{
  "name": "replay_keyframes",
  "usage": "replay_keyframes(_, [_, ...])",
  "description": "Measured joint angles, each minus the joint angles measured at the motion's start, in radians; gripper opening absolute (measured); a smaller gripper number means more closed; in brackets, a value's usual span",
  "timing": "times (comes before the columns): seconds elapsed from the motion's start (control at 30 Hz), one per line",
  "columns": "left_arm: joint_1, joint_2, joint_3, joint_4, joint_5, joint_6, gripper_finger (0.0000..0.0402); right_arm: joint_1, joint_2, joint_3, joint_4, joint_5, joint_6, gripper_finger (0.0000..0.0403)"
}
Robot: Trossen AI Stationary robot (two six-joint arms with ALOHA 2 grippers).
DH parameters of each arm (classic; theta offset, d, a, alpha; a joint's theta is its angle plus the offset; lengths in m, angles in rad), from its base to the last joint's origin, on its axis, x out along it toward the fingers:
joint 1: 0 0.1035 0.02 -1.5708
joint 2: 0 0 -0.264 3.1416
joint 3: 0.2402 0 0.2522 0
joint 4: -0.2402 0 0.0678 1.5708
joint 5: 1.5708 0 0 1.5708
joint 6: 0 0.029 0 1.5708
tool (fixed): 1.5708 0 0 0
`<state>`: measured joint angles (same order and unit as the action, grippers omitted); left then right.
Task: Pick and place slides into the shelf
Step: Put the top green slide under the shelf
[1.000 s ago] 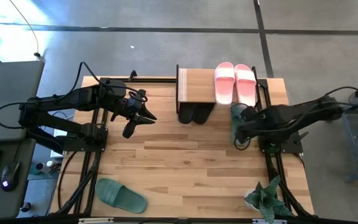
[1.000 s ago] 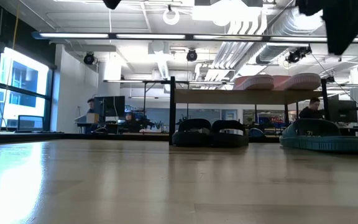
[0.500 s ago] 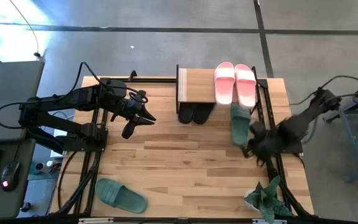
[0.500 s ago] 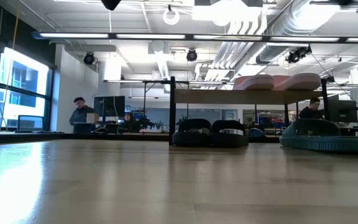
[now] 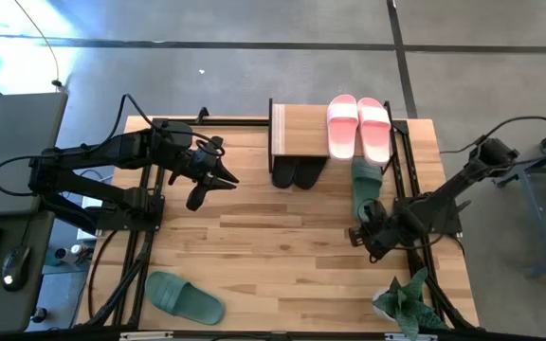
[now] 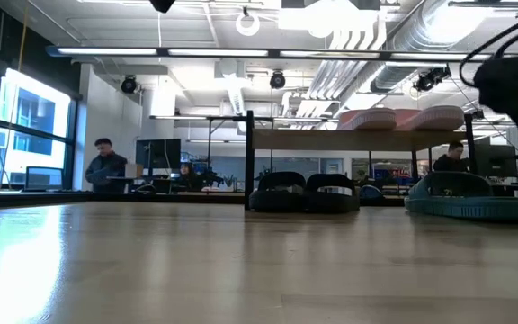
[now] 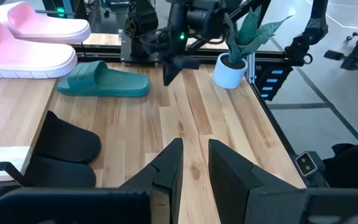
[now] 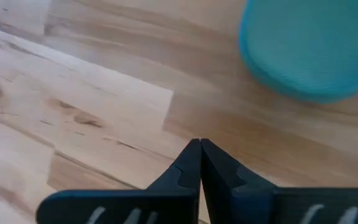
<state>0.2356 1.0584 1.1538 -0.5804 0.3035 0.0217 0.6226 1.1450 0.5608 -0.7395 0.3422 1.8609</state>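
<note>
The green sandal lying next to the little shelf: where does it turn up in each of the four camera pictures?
High view: green sandal right of the shelf, below the pink pair.
Low view: far right, beside the shelf.
Left wrist view: upper left, beside the pink pair.
Right wrist view: the blurred teal shape at upper right is probably it.
Shared landmark: the pink pair.

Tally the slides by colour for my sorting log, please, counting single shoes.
Pink slides: 2
Black slides: 2
Green slides: 2, one at the near table edge, one beside the shelf
Total: 6
</note>
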Motion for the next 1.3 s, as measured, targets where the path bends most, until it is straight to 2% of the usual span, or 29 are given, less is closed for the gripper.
replay_keyframes(0.13, [0.0, 0.0, 0.0, 0.0, 0.0, 0.0, 0.0063, -0.02, 0.0, -0.042, 0.002, -0.025, 0.009, 0.0])
replay_keyframes(0.27, [0.0, 0.0, 0.0, 0.0, -0.001, 0.0, 0.0063, -0.044, 0.0, -0.054, -0.071, -0.039, 0.056, 0.0])
replay_keyframes(0.53, [0.0, 0.0, 0.0, 0.002, -0.001, -0.001, 0.0063, -0.099, 0.0, -0.054, -0.138, -0.021, 0.068, 0.0])
replay_keyframes(0.77, [0.0, 0.0, 0.0, 0.003, -0.003, -0.001, 0.0062, -0.178, 0.0, -0.054, -0.175, 0.044, 0.064, 0.0])
replay_keyframes(1.3, [0.0, 0.0, 0.0, 0.003, -0.003, -0.001, 0.0062, -0.414, 0.0, -0.054, -0.187, 0.129, -0.088, 0.0])
